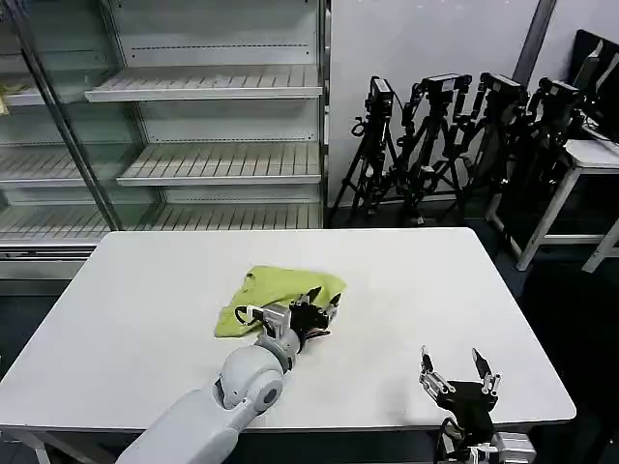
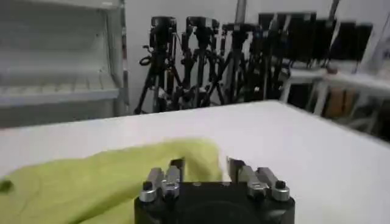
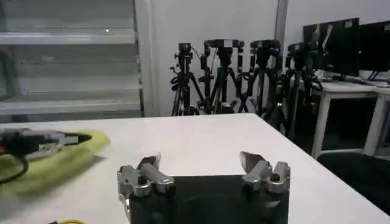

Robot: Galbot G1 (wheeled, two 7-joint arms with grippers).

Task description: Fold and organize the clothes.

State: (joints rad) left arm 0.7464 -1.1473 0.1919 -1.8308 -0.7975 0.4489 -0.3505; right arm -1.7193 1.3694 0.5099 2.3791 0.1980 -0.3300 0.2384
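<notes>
The clothes are one lime yellow-green shirt [image 1: 276,290], bunched in a loose heap at the middle of the white table [image 1: 435,280]. My left gripper [image 1: 322,304] is low at the heap's right near edge, its fingers open. In the left wrist view the shirt [image 2: 91,176] lies ahead of the left gripper [image 2: 205,165], and its right edge reaches into the gap between the jaws. My right gripper [image 1: 455,365] hovers open and holding nothing near the table's front right edge. From the right wrist view the right gripper [image 3: 200,159] is well apart from the shirt [image 3: 55,161].
A glass-fronted cabinet with bare white shelves [image 1: 213,87] stands behind the table. Several black camera tripods [image 1: 455,145] line the back wall on the right. A second white table [image 1: 590,155] sits at the far right. Bare tabletop surrounds the shirt.
</notes>
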